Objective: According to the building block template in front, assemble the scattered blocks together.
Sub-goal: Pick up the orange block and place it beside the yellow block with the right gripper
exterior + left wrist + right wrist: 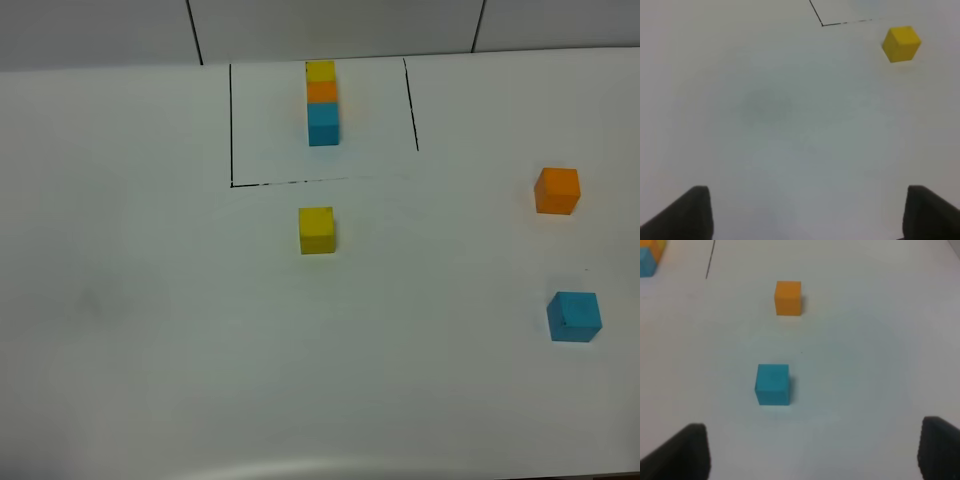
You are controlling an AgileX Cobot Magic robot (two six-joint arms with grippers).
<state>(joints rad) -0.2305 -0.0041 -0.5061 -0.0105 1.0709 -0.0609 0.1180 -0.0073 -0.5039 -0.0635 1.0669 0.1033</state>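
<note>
Okay so, nearest stuff first. My left claw point(805, 215) is spread wide. All I see of it in its wrist view is two dark fingertips point(690, 215) poking in at the corners, with only bare white table point(150, 330) between them. My right claw point(810, 452) is the same deal, wide apart and gripping nothing.

Right ahead of the right claw sits the teal-blue cube point(772, 384), flat on the table. The orange cube point(788, 298) is beyond it, well apart from it. In the high view those two are over on the right side of the table, with the teal-blue one closer to the front.

The yellow cube point(316, 230) is around the middle of the table, a good way ahead of my left claw and off to one side. It sits just outside the near line of the black outline point(231, 125). That near line goes faint toward its right end.

Inside the outline is the template row point(322, 102), three cubes joined in a straight line. Teal-blue is nearest, orange is in the middle and yellow is at the far end. It sits toward the back of the outline, between the two side lines and touching neither.
</note>
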